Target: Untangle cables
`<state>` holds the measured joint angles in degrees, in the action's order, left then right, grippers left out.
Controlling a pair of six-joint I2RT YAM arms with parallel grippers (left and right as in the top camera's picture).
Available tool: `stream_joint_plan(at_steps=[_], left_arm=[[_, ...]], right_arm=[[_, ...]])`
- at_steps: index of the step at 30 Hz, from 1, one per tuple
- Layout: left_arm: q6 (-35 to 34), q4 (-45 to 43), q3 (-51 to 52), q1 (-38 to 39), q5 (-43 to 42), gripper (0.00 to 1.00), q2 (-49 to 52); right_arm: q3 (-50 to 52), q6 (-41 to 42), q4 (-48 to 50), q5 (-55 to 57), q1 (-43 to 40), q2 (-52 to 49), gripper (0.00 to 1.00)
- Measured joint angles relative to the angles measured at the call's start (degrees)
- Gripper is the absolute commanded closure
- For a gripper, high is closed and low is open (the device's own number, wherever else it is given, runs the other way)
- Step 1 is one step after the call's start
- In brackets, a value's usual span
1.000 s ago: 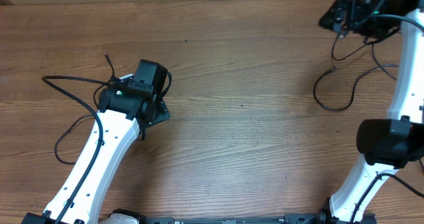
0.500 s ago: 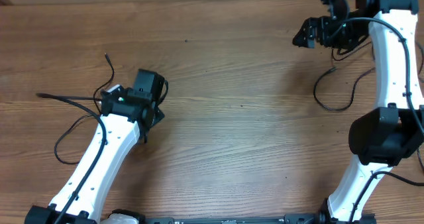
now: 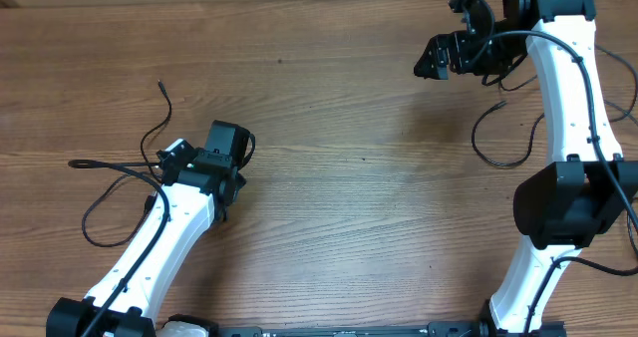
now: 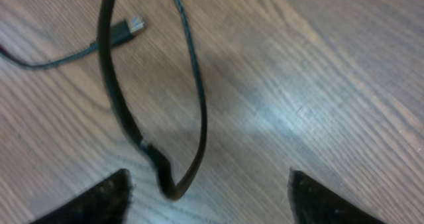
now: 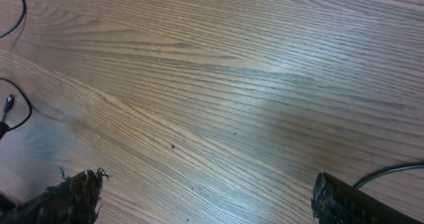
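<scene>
The fingers (image 4: pixel 99 201) of the left gripper (image 4: pixel 209 204) are seen spread, nothing clamped, over a bend of the cables (image 4: pixel 196 105) lying on the table (image 4: pixel 318 85), the right gripper (image 5: pixel 205 207) likewise wide and empty; the grasp of that bend is judged in hand, calling for a centred closing.

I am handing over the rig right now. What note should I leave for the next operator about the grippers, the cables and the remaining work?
Left gripper: open, low over the table. A cable loop lies between its fingers, not gripped.
Right gripper: open, empty, over bare wood.
Cables: left cords beside the left arm, a plug near the loop. The right cord is beside the right arm, far from them.
Done: the two sides look separated.
Left: the arm hides whether the left cords cross. Probably grip the loop and draw it clear.
</scene>
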<state>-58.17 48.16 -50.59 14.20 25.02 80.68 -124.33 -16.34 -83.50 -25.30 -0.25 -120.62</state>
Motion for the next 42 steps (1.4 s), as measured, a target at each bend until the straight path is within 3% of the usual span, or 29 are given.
stream_joint_plan(at_steps=[3,5,14,19,28,36,42], left_arm=[[-0.09,-1.27,0.00,0.00,1.49,0.85,0.00],[-0.17,-1.95,0.00,0.00,2.67,0.96,0.00],[2.89,-3.76,0.02,0.00,4.87,0.96,0.00],[3.89,-0.42,-0.59,0.00,3.93,0.95,0.00],[4.39,6.32,-19.28,-0.07,-3.48,0.96,-0.57],[4.37,4.59,-38.29,-0.07,-18.18,0.96,-1.73],[3.30,4.59,-43.82,-0.07,-27.63,0.96,-2.12]], right_arm=[[0.00,-0.07,-0.02,-0.02,0.33,0.00,0.00],[0.00,-0.09,-0.02,0.00,0.33,0.00,0.00],[0.00,-0.20,-0.02,0.04,0.33,0.00,0.00],[0.00,-0.17,0.00,0.04,0.33,0.00,0.00],[0.00,-0.92,-0.04,-1.51,0.33,0.00,0.00],[0.00,-10.95,-0.02,-20.55,0.31,0.00,0.00],[0.00,-19.80,-0.09,-38.18,1.38,0.00,0.00]])
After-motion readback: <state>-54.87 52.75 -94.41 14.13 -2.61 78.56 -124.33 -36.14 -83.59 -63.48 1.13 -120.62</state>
